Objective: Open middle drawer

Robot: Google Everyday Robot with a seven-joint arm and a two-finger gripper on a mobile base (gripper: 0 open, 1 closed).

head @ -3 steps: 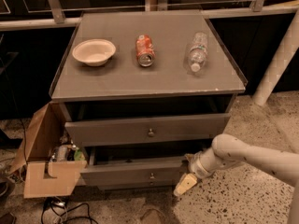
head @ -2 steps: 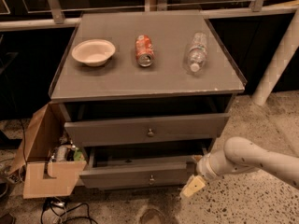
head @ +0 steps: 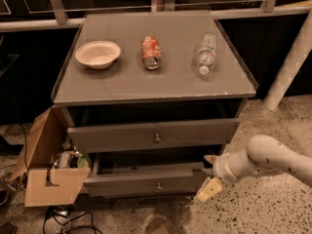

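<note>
Since the earlier frames, the hand (head: pixel 208 188) has slid a little to the right and up, and now sits just off the right end of the middle drawer (head: pixel 131 183), near its corner. From the camera view I cannot tell whether the hand is apart or together, nor whether it touches the drawer front. My pale arm (head: pixel 265 160) reaches in from the right edge, bent low over the speckled floor (head: pixel 273 213).

I see the middle drawer as the lower of the two grey fronts in view, with its small round knob (head: pixel 158 185) at centre. It stands partly pulled out, with a dark gap above it. Over it, the top drawer (head: pixel 112 136), taller in front and with a bigger knob (head: pixel 157 138), also sticks out from the cabinet.

On the counter (head: pixel 161 84) lie three things in a row, well apart: a pale bowl (head: pixel 97 54) upright at the left, an orange can (head: pixel 151 52) on its side in the middle, and a clear bottle (head: pixel 205 54) on its side at the right.

Beside the cabinet's left flank stands an open cardboard box (head: pixel 51 184), with cables (head: pixel 63 217) on the floor in front of it.
</note>
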